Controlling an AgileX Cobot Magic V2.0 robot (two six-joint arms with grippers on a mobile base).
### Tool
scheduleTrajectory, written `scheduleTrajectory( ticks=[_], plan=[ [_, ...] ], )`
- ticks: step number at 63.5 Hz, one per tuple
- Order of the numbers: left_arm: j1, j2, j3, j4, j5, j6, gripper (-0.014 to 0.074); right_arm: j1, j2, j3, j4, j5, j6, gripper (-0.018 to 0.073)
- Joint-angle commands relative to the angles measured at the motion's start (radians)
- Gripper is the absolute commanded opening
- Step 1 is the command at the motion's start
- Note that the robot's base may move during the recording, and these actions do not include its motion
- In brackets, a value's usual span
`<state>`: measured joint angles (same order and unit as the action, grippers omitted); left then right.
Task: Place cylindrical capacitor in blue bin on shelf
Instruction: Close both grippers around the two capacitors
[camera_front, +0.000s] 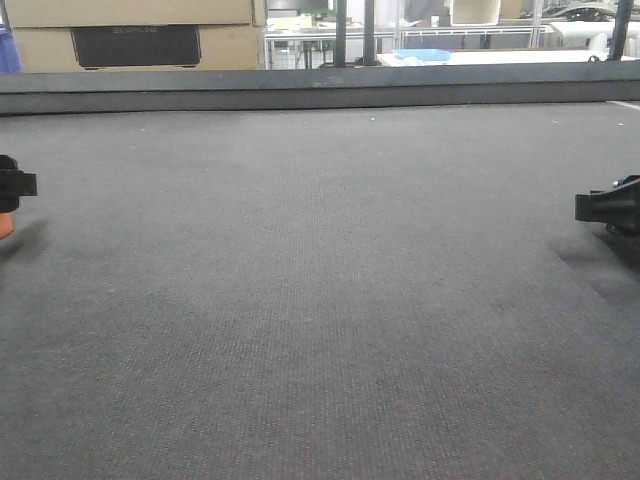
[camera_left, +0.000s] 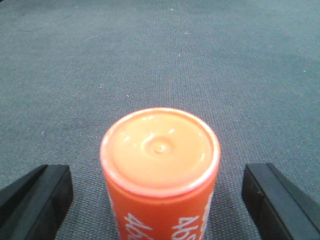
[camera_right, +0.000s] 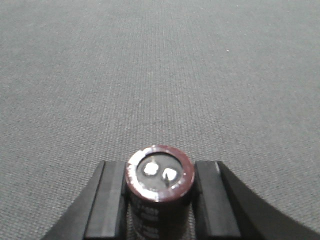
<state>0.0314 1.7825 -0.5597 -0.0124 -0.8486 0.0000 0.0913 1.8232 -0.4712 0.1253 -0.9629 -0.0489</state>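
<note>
The cylindrical capacitor (camera_right: 159, 172), a short dark maroon cylinder with a maroon top rim and two metal terminals, stands upright on the grey mat between my right gripper's (camera_right: 159, 190) fingers. Both pads press its sides, so that gripper is shut on it. In the front view, only the black tip of the right gripper (camera_front: 608, 207) shows at the right edge. My left gripper (camera_left: 157, 197) is open around an orange cylinder with white print (camera_left: 160, 165), with a clear gap on each side. The left gripper (camera_front: 12, 185) sits at the front view's left edge. The blue bin and the shelf are out of view.
A grey woven mat (camera_front: 320, 300) covers the whole work surface. A dark raised rail (camera_front: 320, 88) bounds its far edge. Behind it stand cardboard boxes (camera_front: 135, 35) and distant workshop benches.
</note>
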Motion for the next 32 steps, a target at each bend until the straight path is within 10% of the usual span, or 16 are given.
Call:
scheduleTrajectory(
  ticks=[1,16,32],
  plan=[
    [-0.005,0.004,-0.004,0.002,-0.041,-0.012,0.0590,0.000,0.002,-0.004,0.005,-0.033,0.000,0.0158],
    [-0.005,0.004,-0.004,0.002,-0.045,-0.012,0.0549,0.000,0.002,-0.004,0.005,-0.033,0.000,0.0147],
    [-0.005,0.004,-0.004,0.002,-0.045,-0.012,0.0068,0.000,0.002,-0.004,0.005,-0.033,0.000,-0.0092]
  ],
)
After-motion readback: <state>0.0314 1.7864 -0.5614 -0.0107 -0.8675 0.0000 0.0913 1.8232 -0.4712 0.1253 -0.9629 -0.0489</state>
